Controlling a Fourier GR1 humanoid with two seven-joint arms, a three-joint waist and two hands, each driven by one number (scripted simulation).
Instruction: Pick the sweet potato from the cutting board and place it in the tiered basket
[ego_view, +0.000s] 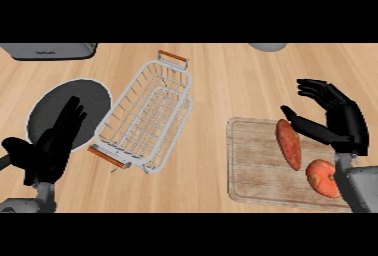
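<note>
A long reddish-orange sweet potato (289, 144) lies on the wooden cutting board (255, 170) at the lower right. My right hand (341, 118) hovers just right of and above it, open, thumb pointing toward the potato, not touching it. The white wire tiered basket (146, 116) with orange handles sits in the middle of the counter, nothing inside. At the lower left, my left hand (50, 145) rests open with fingers up.
A round red tomato (322, 177) sits on the board near my right forearm. A dark round plate (70, 112) lies left of the basket, partly behind my left hand. A grey appliance (50, 50) and a grey object (267, 46) stand at the far edge.
</note>
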